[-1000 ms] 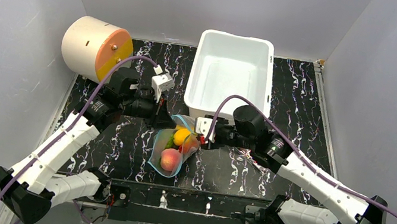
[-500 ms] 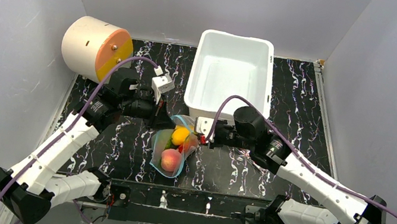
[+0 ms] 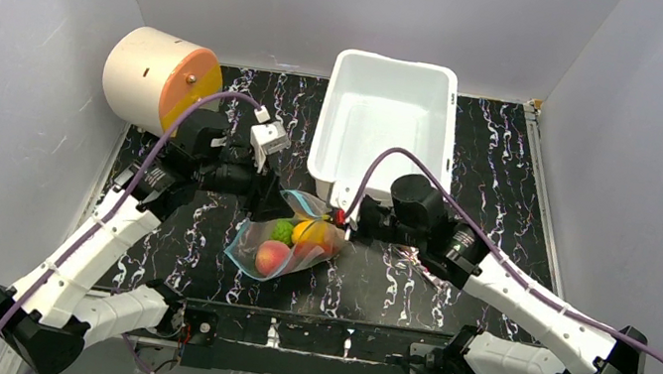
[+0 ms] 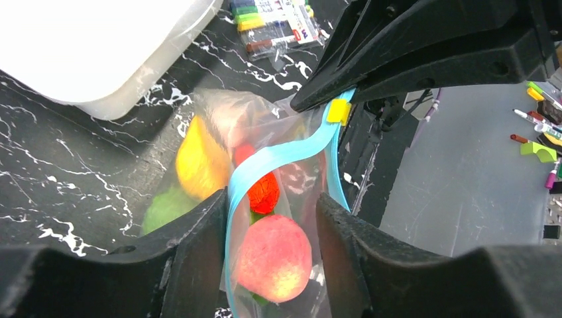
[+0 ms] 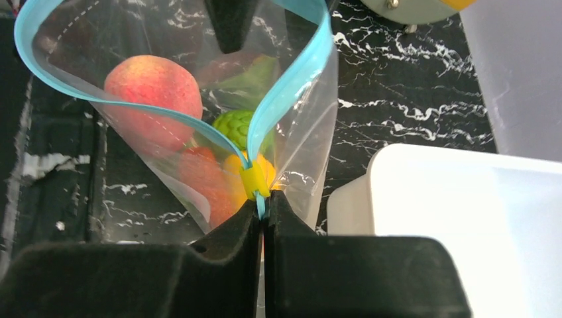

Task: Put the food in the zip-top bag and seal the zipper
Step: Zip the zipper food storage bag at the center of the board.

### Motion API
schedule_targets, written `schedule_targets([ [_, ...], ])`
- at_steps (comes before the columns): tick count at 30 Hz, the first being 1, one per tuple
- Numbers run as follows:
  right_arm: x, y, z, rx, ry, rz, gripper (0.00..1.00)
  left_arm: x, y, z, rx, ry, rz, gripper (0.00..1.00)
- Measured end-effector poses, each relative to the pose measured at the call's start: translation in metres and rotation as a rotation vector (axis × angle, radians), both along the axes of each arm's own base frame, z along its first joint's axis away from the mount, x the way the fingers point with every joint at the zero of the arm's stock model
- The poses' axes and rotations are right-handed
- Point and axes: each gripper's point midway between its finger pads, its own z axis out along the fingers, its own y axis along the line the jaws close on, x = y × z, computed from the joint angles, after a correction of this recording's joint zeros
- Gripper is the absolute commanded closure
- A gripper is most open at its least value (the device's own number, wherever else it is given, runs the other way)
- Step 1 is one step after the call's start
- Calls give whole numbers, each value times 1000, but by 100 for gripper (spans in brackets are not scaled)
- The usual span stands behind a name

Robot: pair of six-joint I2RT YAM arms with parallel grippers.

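Note:
The clear zip-top bag (image 3: 283,245) lies between both grippers, holding the food: a peach (image 3: 271,258), a green piece (image 3: 282,231) and a yellow piece (image 3: 305,231). My left gripper (image 4: 272,232) is open, its fingers (image 4: 192,252) straddling the bag's mouth, with the peach (image 4: 275,255) showing through the plastic between them. The blue zipper (image 4: 278,156) curves apart, so the mouth gapes. My right gripper (image 5: 262,209) is shut on the zipper's end, just behind the yellow slider (image 5: 254,182). The peach (image 5: 154,93) and green piece (image 5: 235,126) sit inside.
A white bin (image 3: 385,125) stands right behind the bag, close to the right gripper. A cream cylinder with an orange face (image 3: 161,80) lies at the back left. A packet of markers (image 4: 275,20) lies on the black marbled table by the bin.
My left gripper has opened off the bag's mouth. My right gripper has shut on the zipper end. The bag's open mouth has swung to the left.

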Motion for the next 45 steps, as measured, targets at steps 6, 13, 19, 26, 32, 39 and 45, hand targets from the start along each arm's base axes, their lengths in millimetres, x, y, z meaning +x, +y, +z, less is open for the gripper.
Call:
schedule_targets([
  [6,4,2,6,35,132,-93,100,2,-1,25,-57,-130,-17,40],
  [13,10,6,9,78,304,-177,100,-8,-7,55,-145,-283,-118,34],
  [19,11,20,18,110,419,-161,100,-12,-12,56,-168,-321,-188,34],
  [26,-2,24,21,122,481,-95,100,-3,-15,43,-138,-351,-216,35],
  [32,-6,24,22,127,506,-65,100,0,-20,35,-130,-351,-257,35],
  [39,-7,25,19,121,526,-44,100,-3,-25,32,-138,-370,-317,39],
  [45,-8,28,14,111,544,-27,100,-9,-30,29,-141,-390,-370,51],
])
